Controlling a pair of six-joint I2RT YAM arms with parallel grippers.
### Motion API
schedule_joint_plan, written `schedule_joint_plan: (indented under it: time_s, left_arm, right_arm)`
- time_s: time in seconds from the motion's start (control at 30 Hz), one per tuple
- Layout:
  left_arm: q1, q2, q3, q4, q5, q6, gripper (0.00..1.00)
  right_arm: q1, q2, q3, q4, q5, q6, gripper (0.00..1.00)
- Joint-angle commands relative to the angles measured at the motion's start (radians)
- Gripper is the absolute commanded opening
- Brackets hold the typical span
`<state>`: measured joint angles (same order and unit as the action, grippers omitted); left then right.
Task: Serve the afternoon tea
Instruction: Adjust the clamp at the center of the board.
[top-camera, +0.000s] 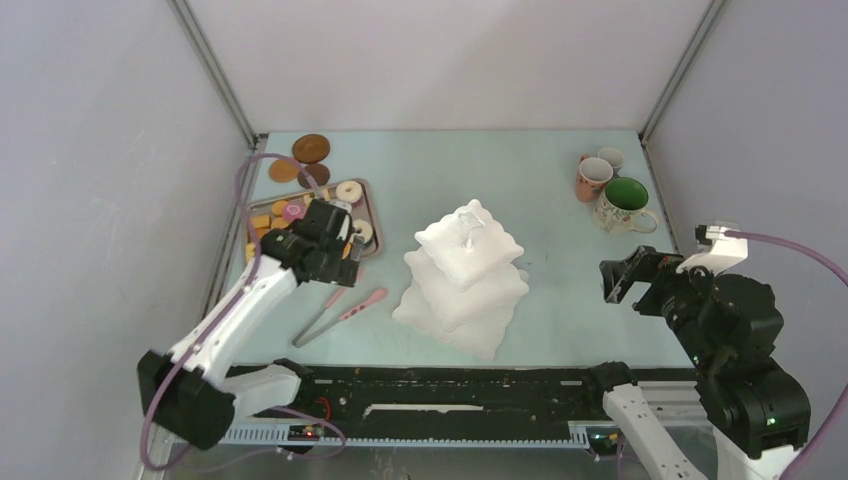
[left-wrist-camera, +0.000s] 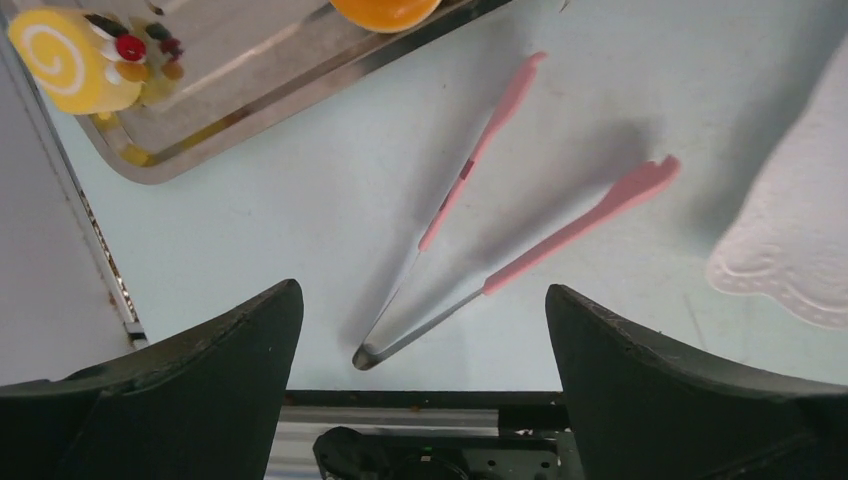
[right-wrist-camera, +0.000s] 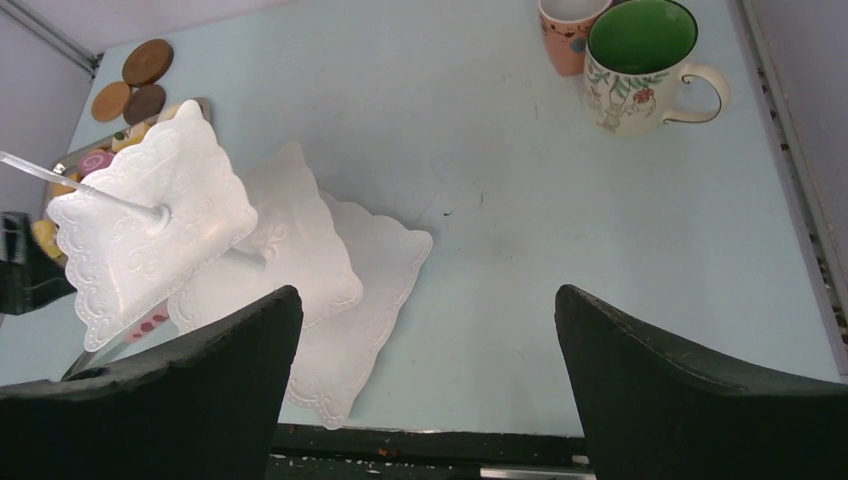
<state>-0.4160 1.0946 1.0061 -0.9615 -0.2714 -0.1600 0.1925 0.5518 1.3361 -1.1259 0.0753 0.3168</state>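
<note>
**Three bare tiers, two grippers released**

Nothing is served yet. The white stand (top-camera: 462, 275) sits mid-table with all its tiers bare. The treats lie on the metal tray (top-camera: 372, 215) at far left; the wrist view shows a yellow roll cake (left-wrist-camera: 70, 60) and an orange biscuit (left-wrist-camera: 385, 10) there. The coasters (top-camera: 310, 148) sit behind the tray and the mugs (top-camera: 612, 185) are grouped far right.

The left gripper (left-wrist-camera: 422, 290) hangs with its jaws spread wide and grasps nothing. The pink tongs (left-wrist-camera: 470, 165) lie on the table between its fingers, hinge end nearest. The right gripper (right-wrist-camera: 428, 295) is equally released, near the stand's right side.

Picking up the tongs looks like the step in hand. To do it well, the gripper should descend straight and bracket both arms partway up from the hinge. It should close only until they are caught. It must stay clear of the tray rim and the stand's lower corner, which sits close on the right.
</note>
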Motion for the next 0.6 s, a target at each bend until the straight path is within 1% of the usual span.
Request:
schedule_joint_plan:
  time_s: [0.0,0.03,0.23,0.37,0.57]
  left_arm:
    - [-0.030,0.151,0.022,-0.016,-0.091,0.020,0.98]
    - [-0.032,0.179,0.021,-0.005,-0.098,0.017,0.98]
    - [-0.032,0.316,-0.029,0.102,-0.044,0.031,0.98]
    - [-0.030,0.404,-0.001,0.106,-0.027,0.030,1.00]
    - [-0.030,0.474,-0.007,0.127,0.007,0.022,0.78]
  right_arm:
    - [0.003,-0.019,0.004,0.042,-0.017,-0.021,1.00]
    - [0.003,-0.022,0.004,0.038,-0.016,-0.019,1.00]
    - [0.002,-0.044,0.004,0.028,-0.015,-0.013,1.00]
    - [0.002,-0.052,0.004,0.028,-0.023,-0.014,1.00]
    - [0.002,-0.044,0.004,0.034,-0.023,-0.010,1.00]
